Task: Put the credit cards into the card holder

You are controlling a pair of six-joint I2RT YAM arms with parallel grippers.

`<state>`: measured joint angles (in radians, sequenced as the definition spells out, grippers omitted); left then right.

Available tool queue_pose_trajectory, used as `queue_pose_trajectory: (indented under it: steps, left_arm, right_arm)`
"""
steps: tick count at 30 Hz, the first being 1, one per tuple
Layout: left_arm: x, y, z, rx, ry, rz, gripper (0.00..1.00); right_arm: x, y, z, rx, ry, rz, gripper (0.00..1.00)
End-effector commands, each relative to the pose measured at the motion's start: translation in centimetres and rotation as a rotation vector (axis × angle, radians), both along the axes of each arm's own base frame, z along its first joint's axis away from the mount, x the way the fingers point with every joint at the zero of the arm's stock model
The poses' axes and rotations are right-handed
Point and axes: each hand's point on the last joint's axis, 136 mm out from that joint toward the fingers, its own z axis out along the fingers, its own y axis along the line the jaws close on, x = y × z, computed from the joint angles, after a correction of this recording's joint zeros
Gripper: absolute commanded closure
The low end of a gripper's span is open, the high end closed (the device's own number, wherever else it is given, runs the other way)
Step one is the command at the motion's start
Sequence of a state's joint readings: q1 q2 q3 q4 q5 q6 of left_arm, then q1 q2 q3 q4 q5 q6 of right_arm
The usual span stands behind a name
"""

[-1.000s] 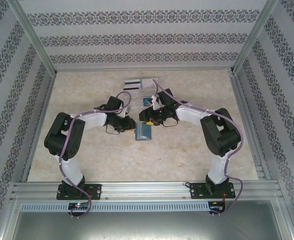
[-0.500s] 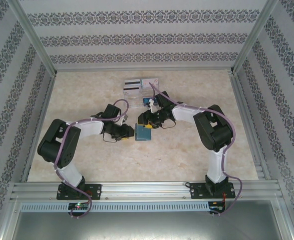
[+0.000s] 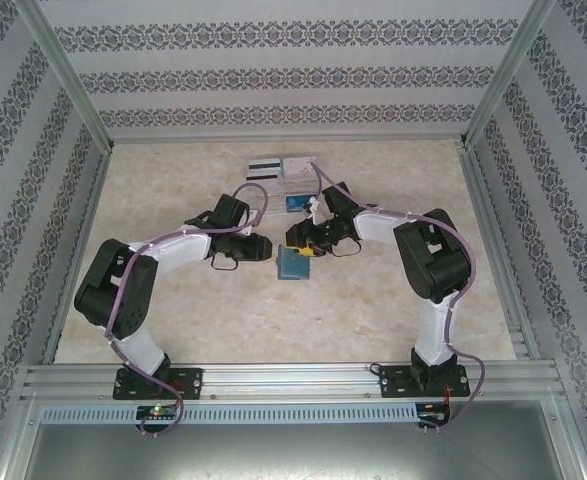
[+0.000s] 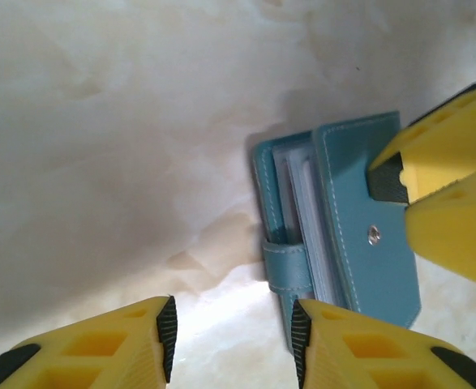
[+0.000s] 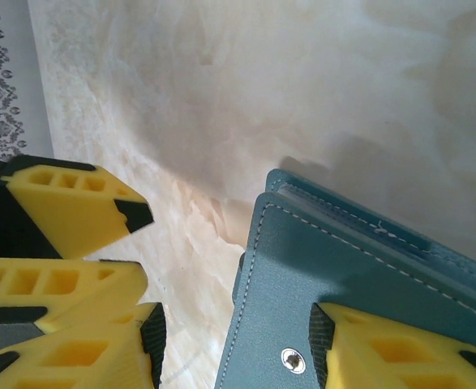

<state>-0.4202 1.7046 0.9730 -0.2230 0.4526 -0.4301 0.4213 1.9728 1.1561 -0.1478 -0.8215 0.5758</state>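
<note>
We've got the card holder (image 4: 359,219) lying mid-desk (image 3: 173,320), well off every edge. The right gripper (image 5: 233,332) stands open, one finger pressing on the cover. The left gripper (image 4: 233,336) stands open and empty beside the strap. The holder looks soft, light and floppy, so we'd pinch the cover's free edge.

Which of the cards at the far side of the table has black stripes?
The white card farthest left. The pale card beside it shows no stripes, and the blue card nearer the arms is plain blue.
</note>
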Motion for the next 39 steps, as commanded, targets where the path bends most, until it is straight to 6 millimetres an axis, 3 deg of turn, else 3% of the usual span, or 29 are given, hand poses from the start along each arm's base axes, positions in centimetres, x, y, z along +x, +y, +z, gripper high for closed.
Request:
queue_pose_trajectory:
  steps: [1,5,9,11,17,31,39]
  left_arm:
    - [-0.7,-2.1,-0.2,-0.133,0.096,0.050,0.60]
    - [-1.1,-3.1,-0.6,-0.177,0.193,0.119,0.67]
    - [-0.9,-2.6,-0.6,-0.118,0.273,0.214,0.66]
    - [-1.1,-2.4,-1.2,-0.093,0.339,0.258,0.60]
    - [-1.3,-2.3,-2.3,-0.061,0.427,0.331,0.60]
    - [-1.2,-4.3,-3.3,-0.046,0.468,0.323,0.60]
    - [-0.6,-3.2,-4.1,0.041,0.428,0.314,0.73]
  right_arm:
    - [-0.6,-1.4,-1.3,-0.048,0.014,-0.017,0.47]
    - [-0.6,-1.5,-1.4,-0.049,0.016,-0.016,0.47]
    - [-0.4,-1.4,-1.2,-0.043,0.013,-0.017,0.47]
    - [-0.4,-1.4,-1.2,-0.045,0.011,-0.017,0.47]
    - [-0.5,-1.4,-1.1,-0.051,0.005,-0.018,0.47]
    - [-0.7,-1.2,-1.3,-0.056,0.000,-0.008,0.47]
    - [-0.8,-1.3,-1.2,-0.052,-0.003,-0.005,0.47]
